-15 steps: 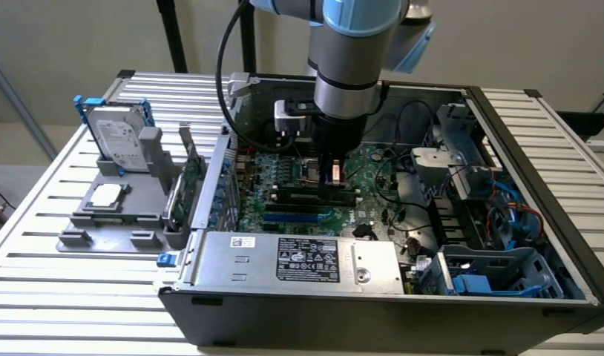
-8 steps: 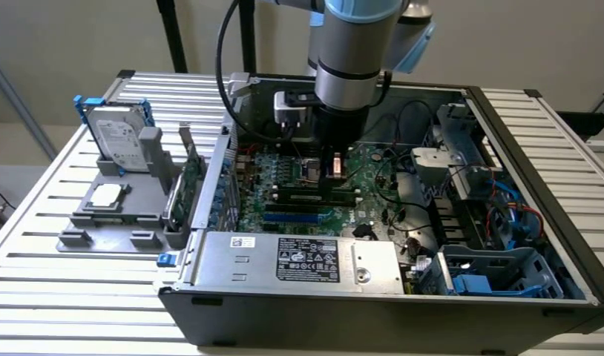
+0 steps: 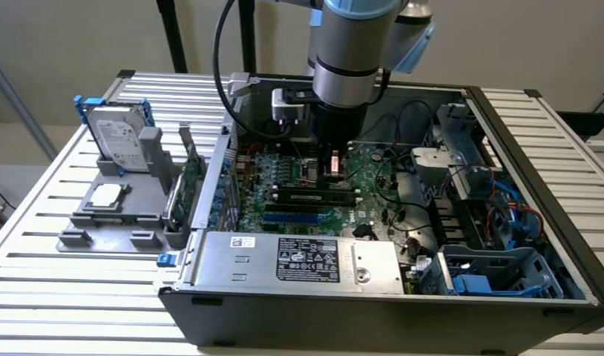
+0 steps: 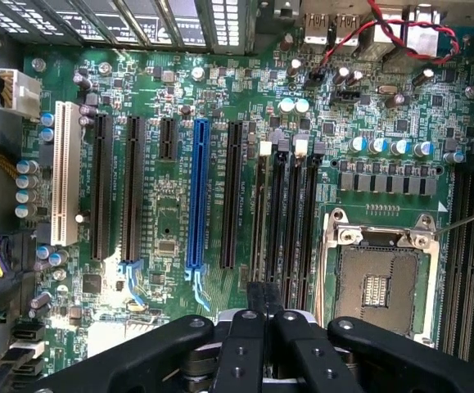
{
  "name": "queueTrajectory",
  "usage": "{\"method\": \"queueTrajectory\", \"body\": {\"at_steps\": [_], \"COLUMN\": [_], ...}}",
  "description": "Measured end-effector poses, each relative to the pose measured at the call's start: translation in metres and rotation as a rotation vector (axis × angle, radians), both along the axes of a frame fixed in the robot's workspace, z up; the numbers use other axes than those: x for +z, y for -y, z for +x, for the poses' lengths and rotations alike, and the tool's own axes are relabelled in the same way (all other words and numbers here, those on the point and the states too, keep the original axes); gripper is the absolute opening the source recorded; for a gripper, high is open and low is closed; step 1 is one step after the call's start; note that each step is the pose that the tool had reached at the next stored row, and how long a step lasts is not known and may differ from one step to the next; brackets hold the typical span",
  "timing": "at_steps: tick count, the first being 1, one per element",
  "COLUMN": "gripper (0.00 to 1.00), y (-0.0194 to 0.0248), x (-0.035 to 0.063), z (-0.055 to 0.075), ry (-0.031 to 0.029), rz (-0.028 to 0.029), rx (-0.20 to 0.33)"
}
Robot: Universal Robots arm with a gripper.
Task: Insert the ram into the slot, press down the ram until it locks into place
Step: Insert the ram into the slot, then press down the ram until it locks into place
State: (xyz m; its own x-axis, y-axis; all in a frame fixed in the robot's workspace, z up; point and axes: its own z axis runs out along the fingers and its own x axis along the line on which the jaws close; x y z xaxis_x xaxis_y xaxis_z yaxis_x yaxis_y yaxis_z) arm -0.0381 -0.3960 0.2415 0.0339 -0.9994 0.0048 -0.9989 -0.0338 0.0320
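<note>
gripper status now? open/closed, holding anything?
Pincer: closed on nothing, above the motherboard by the black slots.

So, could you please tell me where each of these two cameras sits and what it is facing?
Exterior view: off the arm, above the front of the open computer case, looking down at the motherboard; the arm shows.
Wrist view: on the wrist, facing straight down at the motherboard; the black pincer shows.
Shared: the motherboard and its blue slot.
</note>
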Motion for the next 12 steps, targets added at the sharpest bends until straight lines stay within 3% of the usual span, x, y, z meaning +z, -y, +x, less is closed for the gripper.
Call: {"method": "queueTrajectory", "body": {"at_steps": [12], "gripper": [0.11], "y": [-0.0025], "x": [-0.0042], "z": [-0.0010], "ry": [0.0004], "rz": [0.0001], "rx": [-0.004]}}
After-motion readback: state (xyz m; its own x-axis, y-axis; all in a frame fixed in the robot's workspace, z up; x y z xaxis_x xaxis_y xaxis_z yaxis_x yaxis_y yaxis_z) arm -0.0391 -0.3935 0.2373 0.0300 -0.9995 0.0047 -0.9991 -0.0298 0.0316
